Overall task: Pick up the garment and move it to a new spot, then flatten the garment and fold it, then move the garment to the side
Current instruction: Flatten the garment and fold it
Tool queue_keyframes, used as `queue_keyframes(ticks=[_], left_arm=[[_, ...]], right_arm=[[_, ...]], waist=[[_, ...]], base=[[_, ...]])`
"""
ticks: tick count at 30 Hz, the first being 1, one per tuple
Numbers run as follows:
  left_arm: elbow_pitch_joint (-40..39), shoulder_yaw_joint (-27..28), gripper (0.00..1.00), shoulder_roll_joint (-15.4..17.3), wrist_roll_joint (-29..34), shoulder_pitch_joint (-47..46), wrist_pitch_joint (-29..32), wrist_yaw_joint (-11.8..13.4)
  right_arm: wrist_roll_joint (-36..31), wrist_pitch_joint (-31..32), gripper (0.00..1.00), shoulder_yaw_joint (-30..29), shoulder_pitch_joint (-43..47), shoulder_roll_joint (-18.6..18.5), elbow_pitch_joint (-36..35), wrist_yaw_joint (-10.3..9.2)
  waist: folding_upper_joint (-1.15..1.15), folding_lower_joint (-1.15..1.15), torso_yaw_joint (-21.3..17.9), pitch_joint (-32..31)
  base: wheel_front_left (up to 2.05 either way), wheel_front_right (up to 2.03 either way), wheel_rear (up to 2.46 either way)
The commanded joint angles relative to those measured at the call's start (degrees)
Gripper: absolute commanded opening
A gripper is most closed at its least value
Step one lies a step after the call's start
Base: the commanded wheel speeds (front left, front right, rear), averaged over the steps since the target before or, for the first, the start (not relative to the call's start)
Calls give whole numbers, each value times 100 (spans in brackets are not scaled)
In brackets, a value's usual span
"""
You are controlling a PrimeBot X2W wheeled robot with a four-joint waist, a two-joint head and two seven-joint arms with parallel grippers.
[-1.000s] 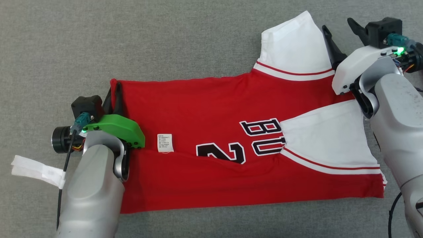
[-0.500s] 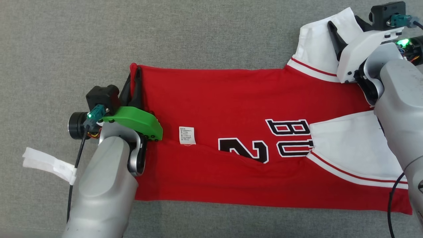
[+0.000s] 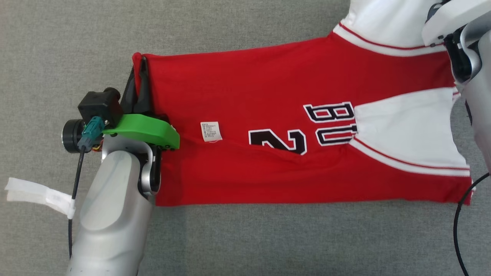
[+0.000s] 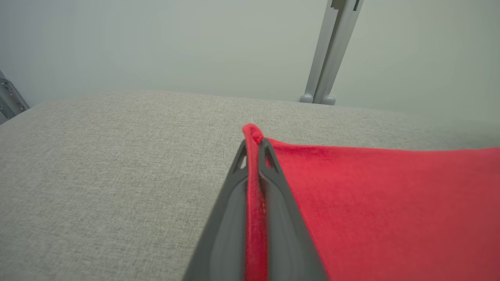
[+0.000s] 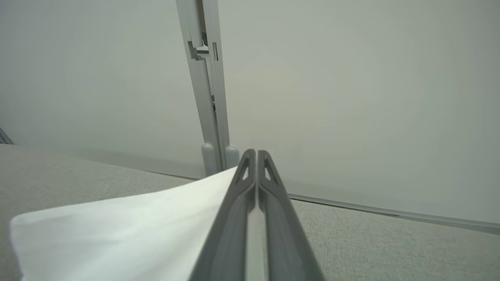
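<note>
pinched the red corner (image 4: pixel 254 134) of the garment (image 3: pixel 249 88) in the closed left gripper (image 4: pixel 256 156) and its white sleeve (image 5: pixel 117 226) in the closed right gripper (image 5: pixel 256 156), so needed lifting both together, level and slow.

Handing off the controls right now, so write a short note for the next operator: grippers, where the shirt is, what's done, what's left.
Left gripper: shut on the red hem corner of the shirt.
Right gripper: shut on the far white sleeve.
Shirt: spread on the grey surface, near sleeve folded in over the body.
Done: laid out, mostly flat.
Left: finish folding, then move it aside.
</note>
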Motion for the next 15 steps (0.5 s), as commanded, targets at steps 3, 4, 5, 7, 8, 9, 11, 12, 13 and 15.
queue_keyframes(ticks=[3, 4, 5, 7, 8, 9, 11, 12, 13, 15], left_arm=[[-138, 223, 0, 34, 181, 198, 2, -54], [-157, 272, 0, 35, 242, 241, 2, -95], [-168, 315, 0, 36, 287, 283, 2, -114], [-148, 406, 0, 36, 408, 424, 3, -201], [-146, 434, 0, 37, 442, 475, 2, -249], [-153, 449, 0, 34, 464, 547, 2, -282], [-164, 506, 0, 35, 537, 737, 2, -334], [-162, 540, 0, 37, 578, 818, 2, -357], [-150, 580, 0, 37, 623, 933, 2, -395], [-111, 650, 0, 36, 698, 1147, 3, -427]], right_arm=[[-57, -22, 0, -257, 410, 12, -618, -11], [-53, -23, 0, -321, 532, 41, -808, -11], [-25, -23, 0, -386, 648, 68, -970, -11], [51, -24, 0, -505, 1040, 129, -1275, -11], [88, -24, 0, -534, 1221, 149, -1371, -11], [125, -24, 0, -549, 1409, 161, -1476, -11], [235, -24, 0, -598, 1838, 192, -1710, -11], [270, -25, 0, -612, 2018, 214, -1794, -11], [320, -26, 0, -637, 2265, 241, -1895, -11], [418, -25, 0, -690, 2689, 278, -2037, -11]], waist=[[0, 0, -169, -187], [0, 0, -204, -239], [0, 0, -235, -292], [0, 0, -319, -424], [0, 0, -352, -480], [0, 0, -382, -542], [0, 0, -453, -672], [0, 0, -484, -734], [0, 0, -516, -804], [0, 0, -574, -936]], base=[[0, 0, 0], [0, 0, 0], [0, 0, 0], [0, 0, 0], [0, 0, 0], [0, 0, 0], [0, 0, 0], [0, 0, 0], [0, 0, 0], [0, 0, 0]])
